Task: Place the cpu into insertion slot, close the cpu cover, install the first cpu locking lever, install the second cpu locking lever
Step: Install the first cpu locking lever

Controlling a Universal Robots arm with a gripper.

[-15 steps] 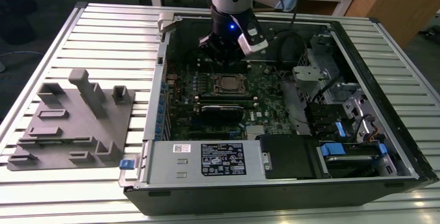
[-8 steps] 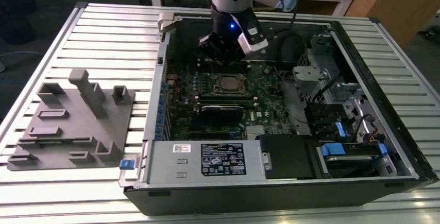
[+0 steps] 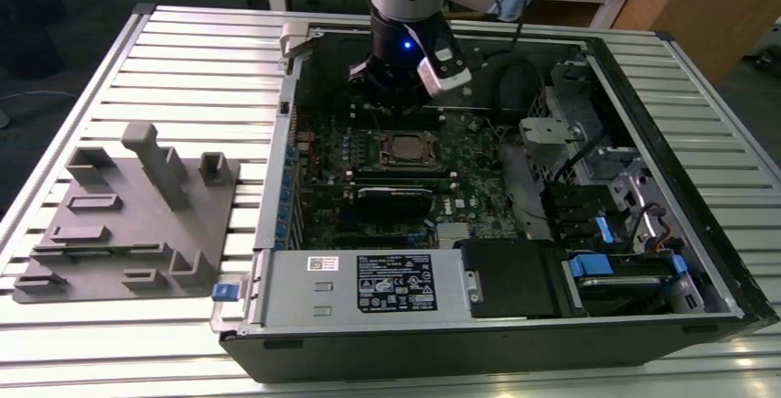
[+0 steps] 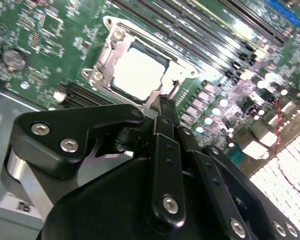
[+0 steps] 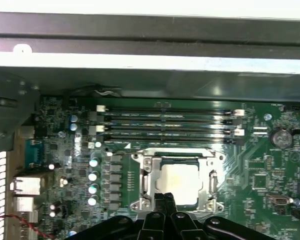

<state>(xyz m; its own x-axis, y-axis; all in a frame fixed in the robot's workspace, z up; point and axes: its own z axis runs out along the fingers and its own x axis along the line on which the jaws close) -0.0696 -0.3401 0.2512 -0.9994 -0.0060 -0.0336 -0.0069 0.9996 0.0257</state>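
Pincer looks fully closed, fingers pressed together with nothing between them, tips down just beside one edge of the cpu cover; going across the exterior view from its left, there's a grey moulded fixture sitting on the slatted metal worktop; next to it is the open computer case lying on its side, with a labelled metal box along the wall nearest the camera; mid-case on the green board the cpu is already seated in the insertion slot, cover lying flat over it so the silvery top shows through the window; long black slots run just beside the socket; over on the right, drive cages with blue tabs.
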